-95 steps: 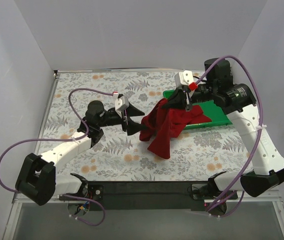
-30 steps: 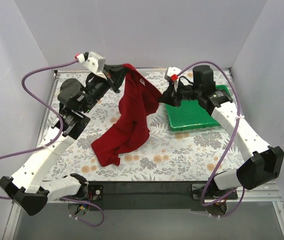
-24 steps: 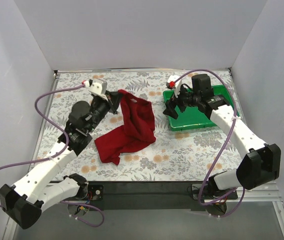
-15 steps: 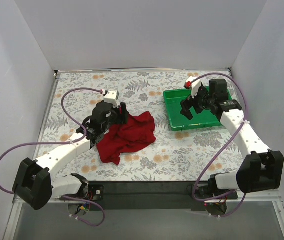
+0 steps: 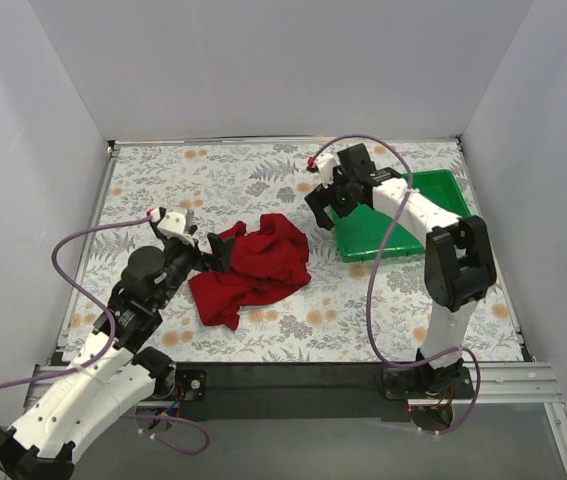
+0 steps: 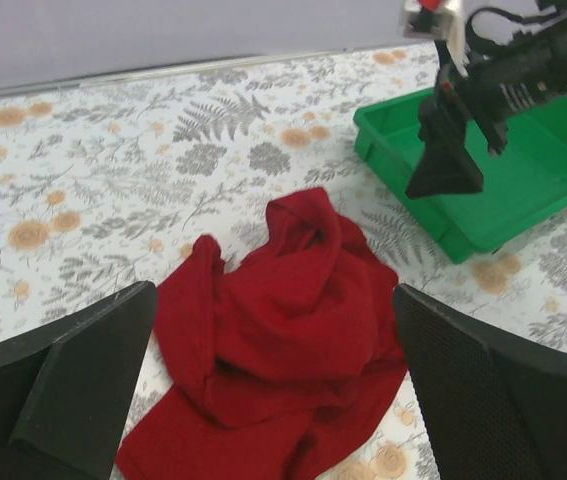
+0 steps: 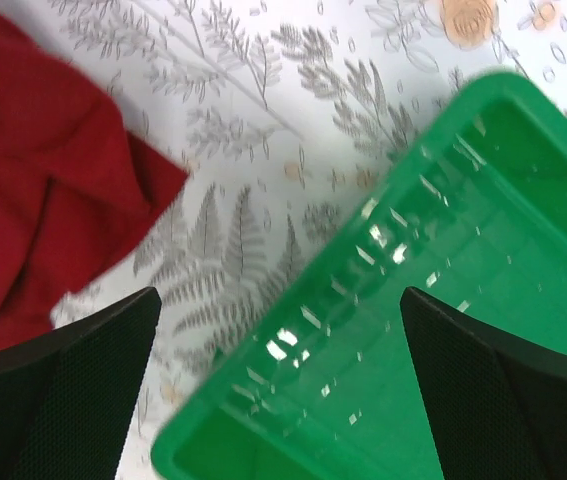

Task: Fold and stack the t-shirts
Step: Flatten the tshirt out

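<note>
As dark red t-shirt (image 5: 255, 268) lies crumpled near green tray (image 5: 441, 182), on its left, nothing folded yet, we judge spreading comes first. Heap's long axis runs diagonal, from end nearest tray down-left away from it. Left gripper (image 5: 221, 250) at heap's edge farthest from tray, jaws wide, empty; shirt straight ahead betw. fingers. Right gripper (image 5: 323, 205) over tray's left corner, jaws apart, empty. We rate left one nearer.

T-shirt (image 5: 255, 268) crumpled on table (image 5: 213, 175), left of tray (image 5: 433, 190).
</note>
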Tool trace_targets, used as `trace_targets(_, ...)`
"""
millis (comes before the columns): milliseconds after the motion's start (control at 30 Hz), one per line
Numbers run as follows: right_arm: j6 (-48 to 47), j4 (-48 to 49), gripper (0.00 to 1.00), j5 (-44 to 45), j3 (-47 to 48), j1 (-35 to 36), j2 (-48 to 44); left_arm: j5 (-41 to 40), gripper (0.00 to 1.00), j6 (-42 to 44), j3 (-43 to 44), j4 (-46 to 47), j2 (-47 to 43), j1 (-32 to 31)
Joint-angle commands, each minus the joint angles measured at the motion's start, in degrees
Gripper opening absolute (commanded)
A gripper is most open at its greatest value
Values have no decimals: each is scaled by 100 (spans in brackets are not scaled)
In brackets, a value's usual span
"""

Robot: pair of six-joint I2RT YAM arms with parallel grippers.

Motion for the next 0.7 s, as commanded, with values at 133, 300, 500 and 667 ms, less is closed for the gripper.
trace_targets(133, 357, -235, 81, 1774, 978, 337, 1167, -281, 98, 157, -844, -92, -1168, 13)
trace_targets(300, 33, -297, 58, 1757, 769, 354, 1353, -186, 98, 140, -941, 49, -1293, 21)
trace_targets(500, -714, -586, 19, 1792, 153, 363, 808, 26, 98, 139, -941, 75, -1328, 13)
trace_targets(667, -1907, -965, 12, 1336, -1032, 345, -95, 149, 98, 157, -958, 93, -1468, 13)
